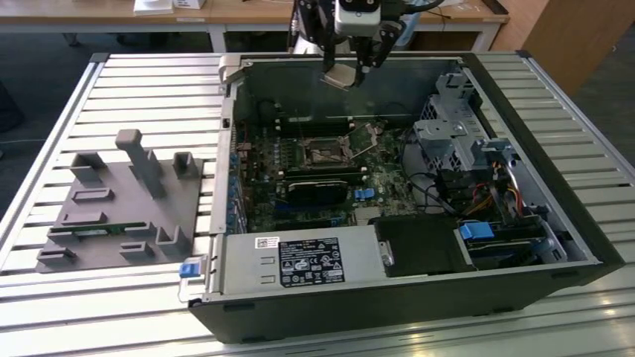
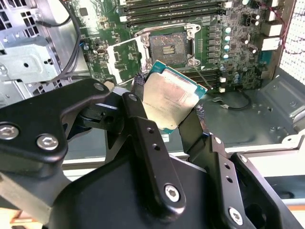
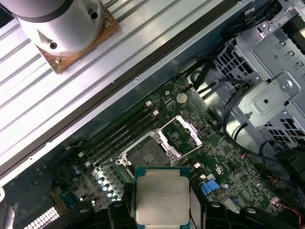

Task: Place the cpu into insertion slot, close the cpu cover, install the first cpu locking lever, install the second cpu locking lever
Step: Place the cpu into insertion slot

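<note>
I count, by kind: one chip, one socket, one hinged cover, one open computer case, one power supply box, one grey holder block, one slatted table, one gripper, mine.

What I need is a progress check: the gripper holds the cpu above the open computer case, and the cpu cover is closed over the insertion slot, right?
Not quite: the second wrist view shows the cpu cover swung open beside the bare insertion slot. The gripper does hold the cpu above the open computer case.
</note>
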You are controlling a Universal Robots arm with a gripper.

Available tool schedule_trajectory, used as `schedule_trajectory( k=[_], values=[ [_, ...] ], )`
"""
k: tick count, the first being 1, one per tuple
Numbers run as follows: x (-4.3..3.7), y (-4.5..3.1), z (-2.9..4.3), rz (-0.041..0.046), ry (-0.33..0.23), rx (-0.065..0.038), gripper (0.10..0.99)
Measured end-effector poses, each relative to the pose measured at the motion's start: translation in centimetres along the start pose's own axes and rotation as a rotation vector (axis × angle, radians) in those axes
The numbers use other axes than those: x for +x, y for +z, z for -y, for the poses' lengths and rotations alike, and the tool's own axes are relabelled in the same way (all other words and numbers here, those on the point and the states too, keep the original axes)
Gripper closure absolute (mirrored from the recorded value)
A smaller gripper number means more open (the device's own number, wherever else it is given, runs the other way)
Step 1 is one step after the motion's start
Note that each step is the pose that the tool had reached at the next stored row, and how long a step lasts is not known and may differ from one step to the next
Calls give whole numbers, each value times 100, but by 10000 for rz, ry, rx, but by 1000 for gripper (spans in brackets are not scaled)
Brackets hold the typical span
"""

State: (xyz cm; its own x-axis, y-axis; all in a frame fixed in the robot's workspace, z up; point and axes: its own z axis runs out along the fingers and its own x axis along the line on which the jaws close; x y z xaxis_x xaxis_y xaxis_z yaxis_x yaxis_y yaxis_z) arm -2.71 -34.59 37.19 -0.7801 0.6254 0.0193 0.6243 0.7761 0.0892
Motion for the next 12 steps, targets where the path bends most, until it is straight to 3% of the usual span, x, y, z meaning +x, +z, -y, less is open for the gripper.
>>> schedule_trajectory(
  k=[12],
  values=[
    [1,1,1,84,932,-17,545]
  ],
)
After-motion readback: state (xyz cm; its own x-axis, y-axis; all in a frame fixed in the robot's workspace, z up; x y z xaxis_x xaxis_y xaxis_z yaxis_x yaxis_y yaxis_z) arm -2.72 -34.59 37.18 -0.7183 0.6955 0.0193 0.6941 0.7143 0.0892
